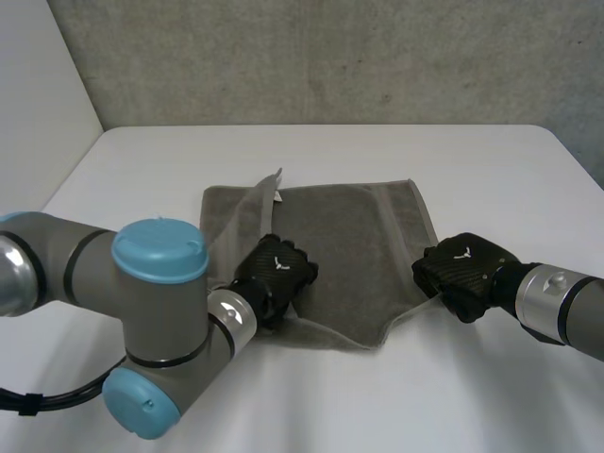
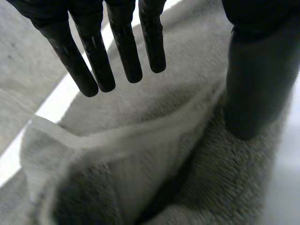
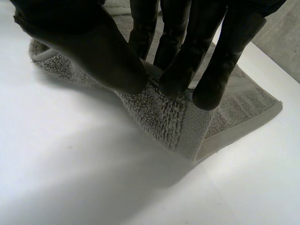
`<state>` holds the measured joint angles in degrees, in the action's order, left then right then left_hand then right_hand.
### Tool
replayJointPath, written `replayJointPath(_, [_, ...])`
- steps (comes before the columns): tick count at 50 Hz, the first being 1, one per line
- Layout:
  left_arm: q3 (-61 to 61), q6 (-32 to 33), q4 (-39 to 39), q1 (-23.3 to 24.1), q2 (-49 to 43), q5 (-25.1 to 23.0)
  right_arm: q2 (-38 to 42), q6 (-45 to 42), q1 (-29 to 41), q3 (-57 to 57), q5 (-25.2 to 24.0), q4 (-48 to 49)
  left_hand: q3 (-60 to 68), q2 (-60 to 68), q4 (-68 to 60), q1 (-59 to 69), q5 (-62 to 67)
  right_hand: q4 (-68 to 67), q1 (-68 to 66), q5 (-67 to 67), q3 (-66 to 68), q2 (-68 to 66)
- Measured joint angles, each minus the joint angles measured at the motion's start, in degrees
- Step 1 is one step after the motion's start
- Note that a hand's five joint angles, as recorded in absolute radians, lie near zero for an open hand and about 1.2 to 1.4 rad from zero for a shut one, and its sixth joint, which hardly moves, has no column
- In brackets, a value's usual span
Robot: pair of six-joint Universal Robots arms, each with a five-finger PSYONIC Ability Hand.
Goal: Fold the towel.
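Head view: towel (image 1: pixel 344 236) spread beneath left hand (image 1: pixel 276 274), fingers straight, holding nothing; right hand (image 1: pixel 462 269) at right edge, pinching it between thumb and fingers.

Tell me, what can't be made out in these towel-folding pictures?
Head view: the left hand and its arm cover the towel's near left corner.
Head view: the right hand's back hides its grasp; its wrist view shows fingers pinching the towel's edge.
Head view: the white tag at the far edge is too small to read.
Left wrist view: whether the left hand's straight fingers touch the towel is unclear.
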<state>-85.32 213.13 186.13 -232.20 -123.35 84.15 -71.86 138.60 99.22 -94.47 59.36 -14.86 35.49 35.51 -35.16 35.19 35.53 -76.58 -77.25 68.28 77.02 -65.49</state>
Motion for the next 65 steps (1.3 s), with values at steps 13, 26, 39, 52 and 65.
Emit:
replayJointPath(13, [4.89, -0.01, -1.91, -0.51, -3.39, 0.75, 0.24, 0.0, -0.16, -0.14, -0.03, 0.18, 18.76, 18.46, -19.2, 19.45, 18.16, 0.0, 0.0, 0.0, 0.0, 0.0])
replayJointPath(26, [7.7, -1.33, -0.86, -5.99, -3.97, 12.34, 0.44, -0.6, -0.01, -0.31, 0.36, 0.21, 47.18, 45.76, -46.74, 44.44, 45.95, 0.0, 0.0, 0.0, 0.0, 0.0])
replayJointPath(39, [3.3, -13.85, 1.36, -19.61, 0.39, 23.23, 0.5, -3.02, -0.39, -0.56, 0.79, 0.13, 49.74, 48.03, -48.54, 45.29, 47.93, 0.0, 0.0, 0.0, 0.0, 0.0])
replayJointPath(52, [-8.86, -15.15, 7.61, -25.6, 5.94, 25.21, 0.58, -2.99, 0.07, -0.6, 1.1, 0.09, 40.8, 40.83, -41.04, 41.68, 41.05, 0.0, 0.0, 0.0, 0.0, 0.0])
replayJointPath(65, [-12.37, -14.21, 9.58, -24.93, 8.67, 24.53, 0.5, -2.98, 0.1, -0.63, 1.38, 0.05, -11.87, -10.09, 10.57, -10.63, -12.66, 0.0, 0.0, 0.0, 0.0, 0.0])
